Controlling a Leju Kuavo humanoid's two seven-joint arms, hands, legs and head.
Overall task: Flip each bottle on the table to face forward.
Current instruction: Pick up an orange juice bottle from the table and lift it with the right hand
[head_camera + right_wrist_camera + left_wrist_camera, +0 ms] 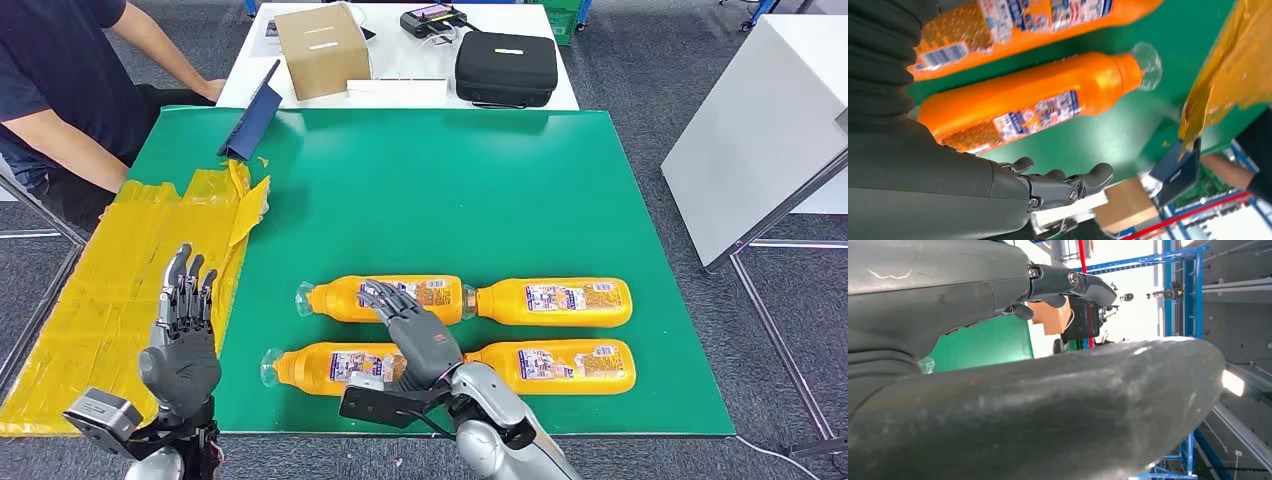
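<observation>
Four orange plastic bottles with clear caps lie on their sides on the green table mat (420, 180), in two rows of two, caps pointing to the robot's left.

Far row: left bottle (340, 296), right bottle (555, 301), the right one's cap just beside the left one's base. Near row: left bottle (325, 366), right bottle (560, 365). Printed labels face up on all four.

The right hand (415, 335) hovers above the middle of the group, palm down, fingers spread and reaching over the far-left bottle's label end. The fingertips do not touch it. In the right wrist view the hand's fingers (1068, 182) are apart and nothing sits in them, with two of the bottles beside them.

The left hand (183, 335) is raised over the yellow plastic sheet (110, 290) at the mat's left edge, fingers upright and apart, holding nothing, well apart from the bottles.

A seated person (70, 90) is at the far left. A brown cardboard box (322, 48) and a black zip case (506, 68) rest on the white table (400, 85) beyond.
</observation>
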